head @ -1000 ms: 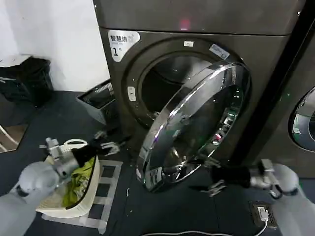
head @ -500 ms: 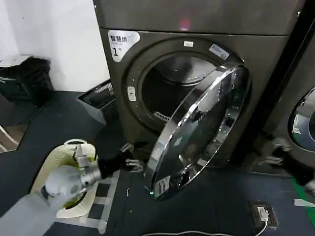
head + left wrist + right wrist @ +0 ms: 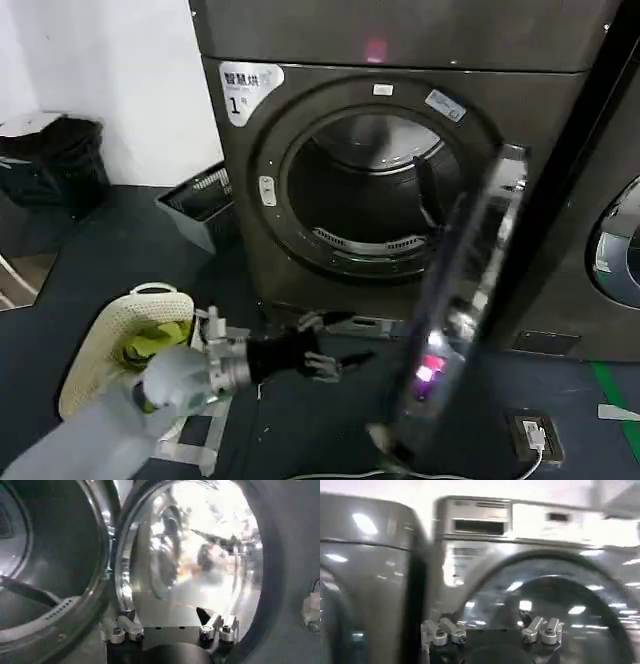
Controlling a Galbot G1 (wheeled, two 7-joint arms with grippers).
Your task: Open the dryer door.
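Dark floor (image 3: 90, 250) and white wall (image 3: 110, 70) left of the dryer (image 3: 400, 40), white "1" sticker (image 3: 248, 88) at the drum's upper left, dryer door (image 3: 455, 310) swung wide right of the drum, left gripper (image 3: 330, 345) below the drum, fingers apart, right gripper (image 3: 490, 630) fingers apart.

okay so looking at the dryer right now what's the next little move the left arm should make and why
Probably move the left pincer further right, to push the door still wider open. The dryer door already stands swung wide, seen nearly edge-on at the right of the drum opening, which is fully exposed. The left pincer is open, holds nothing and sits low in front of the opening.
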